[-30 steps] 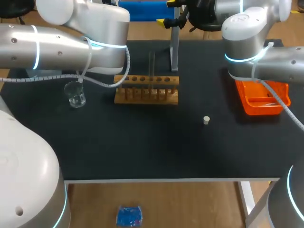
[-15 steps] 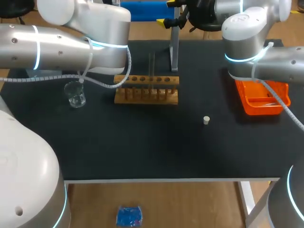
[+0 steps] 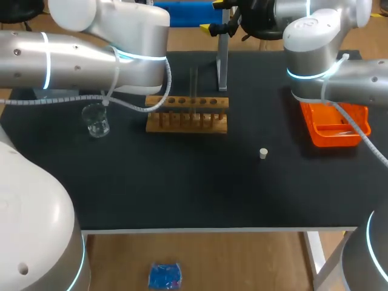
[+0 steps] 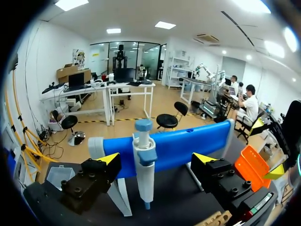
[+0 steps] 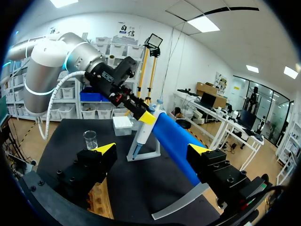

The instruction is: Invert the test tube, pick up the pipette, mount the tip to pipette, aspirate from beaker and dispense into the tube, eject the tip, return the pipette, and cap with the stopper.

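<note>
Poised over the far middle of the table (image 3: 182, 194), left end effector (image 4: 156, 158) spread wide on either side of the pipette (image 4: 145, 174), touching nothing. Pipette untaken, hanging on its stand (image 3: 222, 66) behind the wooden rack (image 3: 187, 115).

Likely trouble from here:
- Closing off-centre and knocking the pipette from its hanger, or tipping the slim stand.
- Lifting at a slant and snagging on the hanger.
- Sweeping low afterwards and clipping the rack or the test tube (image 3: 194, 82) standing in it.

Across from it, right end effector (image 5: 151, 149) likewise parted and empty, facing the pipette over the rack, near enough to risk a brush between the two arms.

As for containers:
- In the orange tray (image 3: 333, 124) at the right of the frame, something pale, too unclear to name.
- In the rack, one tube in a middle hole, the other holes bare.
- In the beaker (image 3: 96, 119) at the left, clear glass with contents hard to judge.
- Test tube seemingly empty, mouth up or down not discernible.

Lying alone right of centre, the small white stopper (image 3: 263, 153), well apart from the tube.
</note>
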Available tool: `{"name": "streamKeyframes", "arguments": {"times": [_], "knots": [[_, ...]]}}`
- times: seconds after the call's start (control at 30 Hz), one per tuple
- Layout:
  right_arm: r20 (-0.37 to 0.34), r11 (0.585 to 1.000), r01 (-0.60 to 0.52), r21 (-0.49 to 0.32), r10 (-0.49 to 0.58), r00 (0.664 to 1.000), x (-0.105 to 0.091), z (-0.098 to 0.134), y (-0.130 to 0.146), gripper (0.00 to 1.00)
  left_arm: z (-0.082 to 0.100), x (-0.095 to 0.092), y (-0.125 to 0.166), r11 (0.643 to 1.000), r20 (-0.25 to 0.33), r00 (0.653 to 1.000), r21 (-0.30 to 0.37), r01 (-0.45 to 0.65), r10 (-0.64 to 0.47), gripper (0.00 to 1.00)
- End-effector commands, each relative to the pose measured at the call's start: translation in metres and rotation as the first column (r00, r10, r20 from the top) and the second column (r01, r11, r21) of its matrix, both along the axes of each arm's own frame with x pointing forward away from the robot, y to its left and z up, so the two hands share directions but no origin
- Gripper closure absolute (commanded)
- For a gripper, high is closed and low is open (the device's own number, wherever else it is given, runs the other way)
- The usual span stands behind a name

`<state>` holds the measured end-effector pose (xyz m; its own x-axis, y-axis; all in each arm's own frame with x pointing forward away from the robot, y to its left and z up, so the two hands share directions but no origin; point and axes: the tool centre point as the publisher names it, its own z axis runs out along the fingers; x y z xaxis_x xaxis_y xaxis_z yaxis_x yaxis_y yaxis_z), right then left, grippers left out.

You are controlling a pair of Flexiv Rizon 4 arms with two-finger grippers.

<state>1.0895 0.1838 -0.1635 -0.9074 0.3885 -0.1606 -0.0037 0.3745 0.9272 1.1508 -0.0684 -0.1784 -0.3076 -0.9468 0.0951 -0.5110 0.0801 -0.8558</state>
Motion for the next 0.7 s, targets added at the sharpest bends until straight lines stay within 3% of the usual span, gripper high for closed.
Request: {"name": "streamKeyframes", "arguments": {"times": [0.03, 0.1, 0.17, 0.23, 0.27, 0.33, 0.4, 0.47, 0.5, 0.7], "knots": [[-0.002, 1.0, -0.001, -0.003, 0.001, 1.0, 0.0, 0.001, 0.0, 0.0, 0.015, -0.013, 0.002, 1.0, -0.006, 1.0, 0.006, 0.029, -0.029, 0.01], [-0.002, 1.0, -0.001, -0.003, 0.001, 1.0, 0.0, 0.001, 0.0, 0.0, 0.022, -0.02, 0.0, 0.998, -0.014, 0.998, 0.02, 0.066, -0.066, 0.01], [-0.002, 1.0, -0.001, -0.003, 0.001, 1.0, 0.0, 0.001, 0.0, 0.0, 0.029, -0.028, 0.0, 0.992, -0.029, 0.994, 0.076, 0.104, -0.102, 0.02], [-0.002, 1.0, -0.001, -0.003, 0.001, 1.0, 0.0, 0.001, 0.0, 0.0, 0.037, -0.035, -0.001, 0.976, -0.005, 0.978, 0.071, 0.208, -0.208, 0.0], [-0.002, 1.0, -0.001, -0.003, 0.001, 1.0, 0.0, 0.001, 0.0, 0.0, 0.041, -0.04, -0.002, 0.962, 0.006, 0.967, 0.099, 0.253, -0.255, 0.0], [-0.002, 1.0, -0.001, -0.003, 0.001, 1.0, 0.0, 0.001, 0.0, 0.0, 0.049, -0.05, -0.004, 0.923, 0.032, 0.926, 0.099, 0.371, -0.376, 0.08], [-0.002, 1.0, -0.001, -0.003, 0.001, 1.0, 0.0, 0.001, 0.0, 0.0, 0.056, -0.064, -0.005, 0.881, 0.038, 0.886, 0.132, 0.453, -0.462, 0.0], [-0.002, 1.0, -0.001, -0.003, 0.001, 1.0, 0.0, 0.001, 0.0, 0.0, 0.064, -0.08, -0.004, 0.836, 0.068, 0.838, 0.15, 0.528, -0.542, 0.0], [-0.002, 1.0, -0.001, -0.003, 0.001, 1.0, 0.0, 0.001, 0.0, 0.0, 0.067, -0.088, -0.001, 0.835, 0.066, 0.838, 0.161, 0.527, -0.541, 0.0], [-0.002, 1.0, -0.001, -0.003, 0.001, 1.0, 0.0, 0.001, 0.0, 0.0, 0.079, -0.14, 0.007, 0.765, 0.155, 0.751, 0.191, 0.615, -0.642, 0.0]]}}
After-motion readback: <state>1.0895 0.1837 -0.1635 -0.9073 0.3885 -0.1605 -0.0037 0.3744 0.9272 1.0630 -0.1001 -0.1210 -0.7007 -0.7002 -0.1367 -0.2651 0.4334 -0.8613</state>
